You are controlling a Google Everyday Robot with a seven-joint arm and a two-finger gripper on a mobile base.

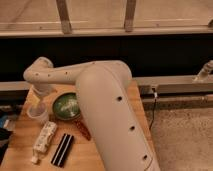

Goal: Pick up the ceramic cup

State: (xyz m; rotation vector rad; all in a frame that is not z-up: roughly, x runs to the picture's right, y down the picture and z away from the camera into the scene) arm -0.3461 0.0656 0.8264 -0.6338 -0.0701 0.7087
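Observation:
The ceramic cup (37,115) is a small pale tumbler standing upright on the wooden table (107,162), near its left side. My gripper (39,104) hangs down from the bent wrist at the far left and sits right over the cup's rim, partly covering it. The big cream arm runs from the lower right across the table and hides much of the tabletop.
A wide green bowl (67,106) stands just right of the cup. A white patterned bottle (43,139) lies in front of it, with a black ribbed bar (62,149) beside and a reddish thing (83,130) by the arm. A dark wall and rail run behind.

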